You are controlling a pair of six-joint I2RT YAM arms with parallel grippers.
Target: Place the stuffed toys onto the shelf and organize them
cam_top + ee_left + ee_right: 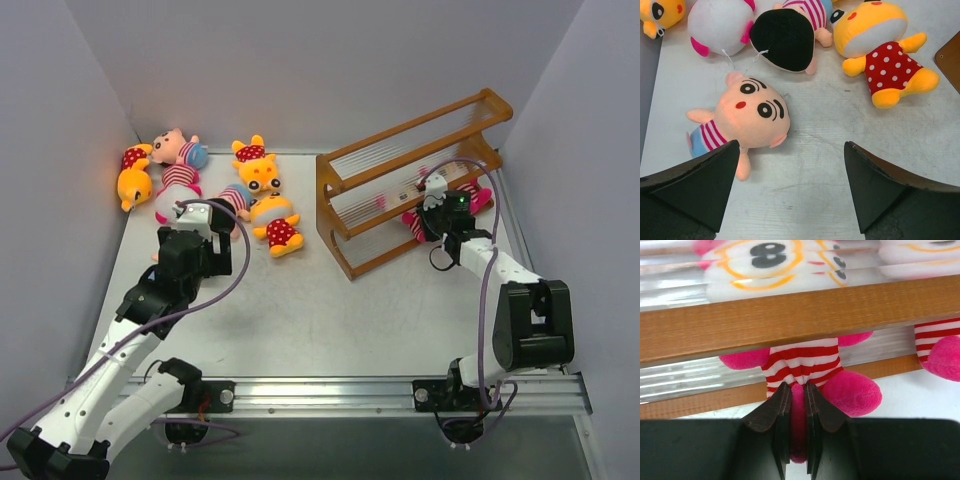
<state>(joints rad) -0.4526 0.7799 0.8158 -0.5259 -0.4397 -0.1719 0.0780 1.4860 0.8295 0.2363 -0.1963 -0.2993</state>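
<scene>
1. You're looking at a flat, pale grey-white tabletop, lightly scuffed (the left wrist view shows the marks best).
2. Plain lavender-grey panel walls close it in at back, left and right.
3. A silver metal rail runs along your near edge.
4. Light is even, with soft shadows.

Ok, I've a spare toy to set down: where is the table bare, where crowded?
Bare: the middle of the table, bordered by the stuffed toys far left, the shelf right, the arm bases near. Crowded: the toy pile and around the right claw.
</scene>
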